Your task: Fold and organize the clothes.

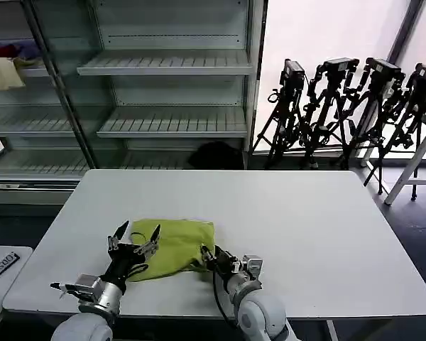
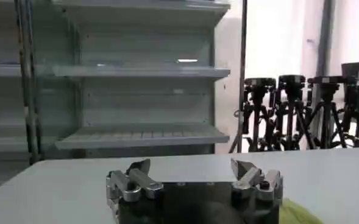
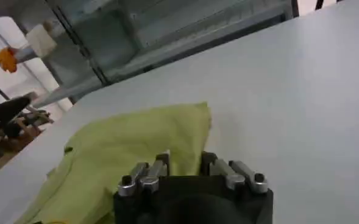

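The folded lime T-shirt (image 1: 172,245) lay near the table (image 1: 305,227)'s front edge, the left gripper (image 1: 134,238) spread wide above it and the right gripper (image 1: 211,256) closed at its hem, apparently to tidy the fold.

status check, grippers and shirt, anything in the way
Left gripper open, over the shirt's left edge. Right gripper at its near right corner, jaws shut. Yellow-green shirt folded on the table. Nothing in the way.

White desk (image 1: 305,234) in the foreground; behind it, open metal shelving (image 1: 170,92) with a cream cloth (image 1: 3,72) and red cloth (image 1: 3,51) on an upper left shelf, and black tripods (image 1: 348,106) standing at the right.
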Controlling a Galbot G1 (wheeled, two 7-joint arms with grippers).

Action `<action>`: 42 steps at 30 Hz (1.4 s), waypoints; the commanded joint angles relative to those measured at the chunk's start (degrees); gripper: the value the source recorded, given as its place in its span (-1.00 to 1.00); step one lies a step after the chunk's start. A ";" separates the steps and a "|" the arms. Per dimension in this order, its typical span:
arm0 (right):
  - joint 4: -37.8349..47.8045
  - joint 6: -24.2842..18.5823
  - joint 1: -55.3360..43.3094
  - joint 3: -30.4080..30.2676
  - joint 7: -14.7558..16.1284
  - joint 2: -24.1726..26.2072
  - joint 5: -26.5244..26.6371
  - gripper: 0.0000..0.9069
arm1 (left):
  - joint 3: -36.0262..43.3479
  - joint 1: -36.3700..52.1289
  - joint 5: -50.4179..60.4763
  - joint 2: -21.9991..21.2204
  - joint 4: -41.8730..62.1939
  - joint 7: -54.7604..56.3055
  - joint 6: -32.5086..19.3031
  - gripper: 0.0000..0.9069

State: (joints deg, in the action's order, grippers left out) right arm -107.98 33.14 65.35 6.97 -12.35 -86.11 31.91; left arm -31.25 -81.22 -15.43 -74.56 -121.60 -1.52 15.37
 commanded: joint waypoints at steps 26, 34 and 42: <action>-4.99 0.03 4.48 12.88 -0.10 11.95 5.25 -1.00 | -1.51 -2.77 -0.68 -0.82 1.51 0.30 -1.53 1.00; -6.32 -0.18 5.71 14.54 1.56 12.40 -0.25 1.00 | -1.37 -3.84 -0.37 -1.09 1.08 0.31 -1.81 1.00; -10.34 -4.01 8.92 12.54 5.67 12.33 -11.30 1.00 | -1.52 -5.01 -0.39 -1.20 0.74 0.36 -2.37 1.00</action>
State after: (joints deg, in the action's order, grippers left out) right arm -115.18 31.73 71.62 19.40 -10.06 -74.56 31.43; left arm -32.68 -85.58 -15.81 -75.69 -120.70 -1.18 13.17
